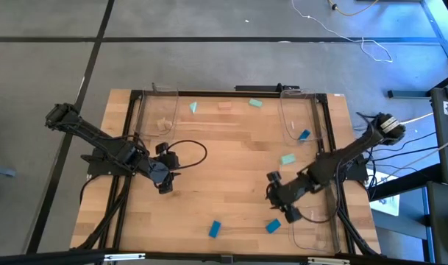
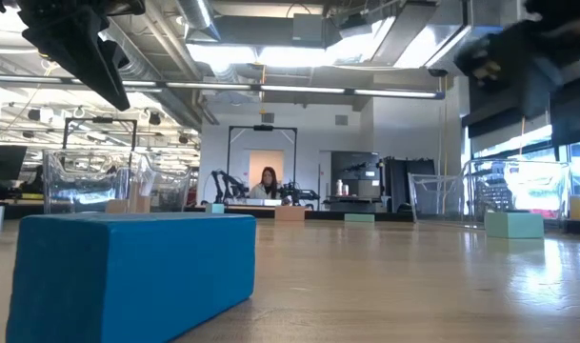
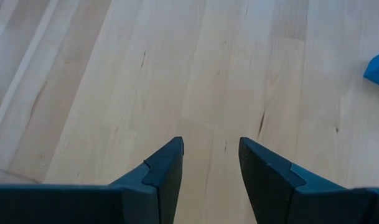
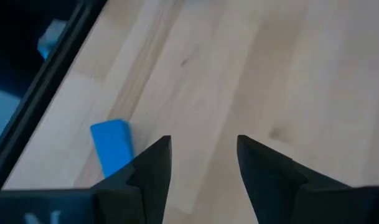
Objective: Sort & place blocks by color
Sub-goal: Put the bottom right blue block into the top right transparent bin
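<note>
Small blocks lie scattered on the wooden table. Two blue ones (image 1: 215, 229) (image 1: 273, 226) lie flat near the near edge. A mint block (image 1: 288, 158) sits right of centre. A mint wedge (image 1: 193, 107), a tan block (image 1: 224, 106) and a mint block (image 1: 255, 103) lie along the far side. My left gripper (image 1: 165, 184) (image 3: 211, 146) hovers open over bare wood left of centre. My right gripper (image 1: 276, 200) (image 4: 203, 143) is open just beyond the right blue block (image 4: 111, 146), which lies beside its fingers.
Clear plastic trays stand at the far left (image 1: 156, 94), far right (image 1: 312, 110) and near right (image 1: 315, 234). The far-left tray holds a tan block (image 1: 163, 125), the far-right a blue one (image 1: 304, 135). A black frame (image 1: 209, 92) edges the table. A person (image 2: 269, 183) sits far behind.
</note>
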### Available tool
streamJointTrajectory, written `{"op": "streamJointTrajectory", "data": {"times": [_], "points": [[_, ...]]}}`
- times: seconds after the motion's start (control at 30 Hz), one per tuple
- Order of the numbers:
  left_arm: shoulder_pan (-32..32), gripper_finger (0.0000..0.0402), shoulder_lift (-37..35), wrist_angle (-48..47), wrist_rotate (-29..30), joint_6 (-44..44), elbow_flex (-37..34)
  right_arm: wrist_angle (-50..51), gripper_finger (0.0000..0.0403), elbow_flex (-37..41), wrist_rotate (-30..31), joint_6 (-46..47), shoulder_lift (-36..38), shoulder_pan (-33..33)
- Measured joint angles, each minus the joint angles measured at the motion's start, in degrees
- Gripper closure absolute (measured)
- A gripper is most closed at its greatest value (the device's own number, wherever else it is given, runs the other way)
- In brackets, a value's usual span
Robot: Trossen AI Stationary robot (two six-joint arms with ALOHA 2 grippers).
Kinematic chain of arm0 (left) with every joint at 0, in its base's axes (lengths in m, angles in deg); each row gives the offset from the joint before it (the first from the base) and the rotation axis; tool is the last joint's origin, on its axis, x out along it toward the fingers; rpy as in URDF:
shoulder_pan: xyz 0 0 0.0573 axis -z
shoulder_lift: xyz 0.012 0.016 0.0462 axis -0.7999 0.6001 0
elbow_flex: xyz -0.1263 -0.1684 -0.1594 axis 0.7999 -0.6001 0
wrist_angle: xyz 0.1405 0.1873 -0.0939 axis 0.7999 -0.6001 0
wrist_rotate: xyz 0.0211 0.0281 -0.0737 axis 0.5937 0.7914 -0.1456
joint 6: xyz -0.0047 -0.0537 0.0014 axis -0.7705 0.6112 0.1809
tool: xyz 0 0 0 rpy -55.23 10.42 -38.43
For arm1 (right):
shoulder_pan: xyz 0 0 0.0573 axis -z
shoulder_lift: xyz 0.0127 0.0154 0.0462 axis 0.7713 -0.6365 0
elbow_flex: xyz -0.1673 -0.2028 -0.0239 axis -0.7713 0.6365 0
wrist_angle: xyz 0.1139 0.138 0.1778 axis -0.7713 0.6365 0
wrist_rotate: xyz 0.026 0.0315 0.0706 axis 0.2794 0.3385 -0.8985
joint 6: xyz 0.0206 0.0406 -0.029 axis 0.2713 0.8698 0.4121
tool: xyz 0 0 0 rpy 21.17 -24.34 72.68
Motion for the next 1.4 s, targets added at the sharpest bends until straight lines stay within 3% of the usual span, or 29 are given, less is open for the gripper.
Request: {"op": "streamJointTrajectory", "data": {"times": [0.27, 0.6, 0.9, 1.4], "points": [[0.0, 0.0253, 0.0, 0.0, 0.1, 0.0, 0.0, -5.2, 0.0222, 0.0, -2.3, 5.9, -8.1, -5.6], [0.0, 0.0253, 0.0, 0.7, 0.4, 0.1, 0.0, -12.3, 0.0222, 0.0, -3.1, 12.5, -12.4, -8.6], [0.0, 0.0253, 0.0, 0.9, 0.6, 0.1, 0.0, -16.6, 0.0222, 0.0, -3.3, 13.6, -15.9, -9.0], [0.0, 0.0253, 0.0, 0.9, 2.2, -0.1, 0.0, -15.7, 0.0222, -0.7, -2.8, 15.4, -17.0, -8.9]]}}
